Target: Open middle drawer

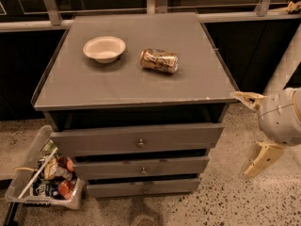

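Office-like: speckled floor [263, 206], grey cabinet [141, 86]; end effector [239, 135] at right.

Counted three drawers (top drawer [136, 138], middle drawer [141, 166], bottom drawer [143, 187]), one bowl [104, 48], one can [159, 60], one bin [44, 182], one gripper [240, 135], spread, at right.

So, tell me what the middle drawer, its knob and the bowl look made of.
Middle drawer: matte grey painted board or metal, flat sheen. Knob: shiny metal, glints. Bowl: likely paper or foam, dull off-white. Tool open, right of the cabinet.
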Robot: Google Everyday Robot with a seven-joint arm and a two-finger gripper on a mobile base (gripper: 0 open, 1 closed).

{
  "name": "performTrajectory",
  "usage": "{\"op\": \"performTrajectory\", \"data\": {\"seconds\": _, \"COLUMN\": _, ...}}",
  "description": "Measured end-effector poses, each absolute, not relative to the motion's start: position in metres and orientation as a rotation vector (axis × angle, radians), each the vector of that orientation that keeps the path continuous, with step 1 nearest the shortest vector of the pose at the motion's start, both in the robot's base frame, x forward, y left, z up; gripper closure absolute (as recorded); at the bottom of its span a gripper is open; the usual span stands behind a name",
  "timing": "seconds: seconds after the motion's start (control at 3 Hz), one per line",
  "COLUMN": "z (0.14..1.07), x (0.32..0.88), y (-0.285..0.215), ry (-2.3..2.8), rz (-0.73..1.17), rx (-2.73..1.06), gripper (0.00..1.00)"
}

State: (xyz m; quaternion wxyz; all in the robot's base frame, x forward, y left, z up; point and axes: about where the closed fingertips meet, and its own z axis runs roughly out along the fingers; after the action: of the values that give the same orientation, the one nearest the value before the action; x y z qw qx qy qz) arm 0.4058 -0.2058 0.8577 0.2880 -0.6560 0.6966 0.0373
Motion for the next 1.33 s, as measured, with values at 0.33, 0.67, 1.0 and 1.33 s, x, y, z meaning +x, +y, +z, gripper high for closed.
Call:
{"op": "performTrajectory", "data": {"seconds": 0.33, "z": 0.836, "x": 0.414, "y": -0.197, "ry": 1.857, "rz": 0.127, "rx": -1.763, "gripper": 0.00}}
{"op": "performTrajectory", "data": {"seconds": 0.67, "z": 0.794, "x": 0.424, "y": -0.191, "ry": 1.832, "rz": 0.139, "rx": -1.792, "gripper": 0.00}}
{"op": "performTrajectory", "data": {"seconds": 1.0, "z": 0.750, "x": 0.434, "y": -0.191, "ry": 1.781, "rz": 0.138, "rx": -1.797, "gripper": 0.00}}
{"op": "performTrajectory", "data": {"seconds": 1.33, "z": 0.705, "x": 0.434, "y": -0.193, "ry": 1.732, "rz": 0.119, "rx": -1.819, "gripper": 0.00}}
